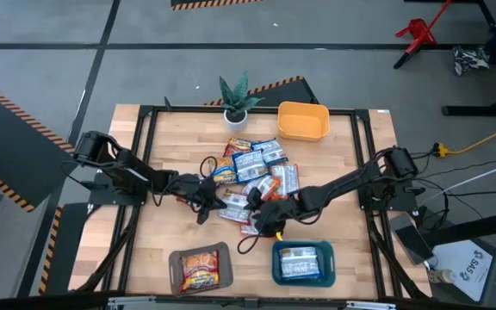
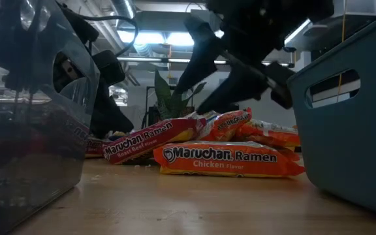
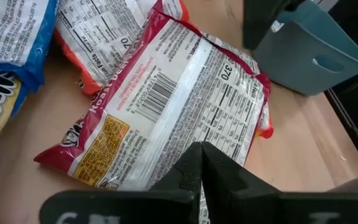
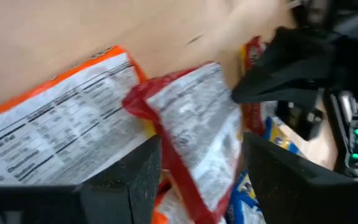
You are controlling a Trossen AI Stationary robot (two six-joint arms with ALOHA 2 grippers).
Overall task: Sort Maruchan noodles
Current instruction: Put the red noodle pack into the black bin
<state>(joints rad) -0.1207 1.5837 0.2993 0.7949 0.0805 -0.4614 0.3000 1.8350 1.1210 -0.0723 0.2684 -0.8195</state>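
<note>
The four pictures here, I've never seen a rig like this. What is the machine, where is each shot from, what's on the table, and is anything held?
Two dark robot arms work at a wooden table. One picture looks straight down, one sits at table level, and one comes from each wrist. A pile of Maruchan ramen packets lies mid-table, with a yellow tray and potted plant behind it. In front, a brown tray and a teal tray each hold a packet. The left gripper is shut and empty at the pile's edge. The right gripper is open astride a red-edged packet, not closed on it.
</note>
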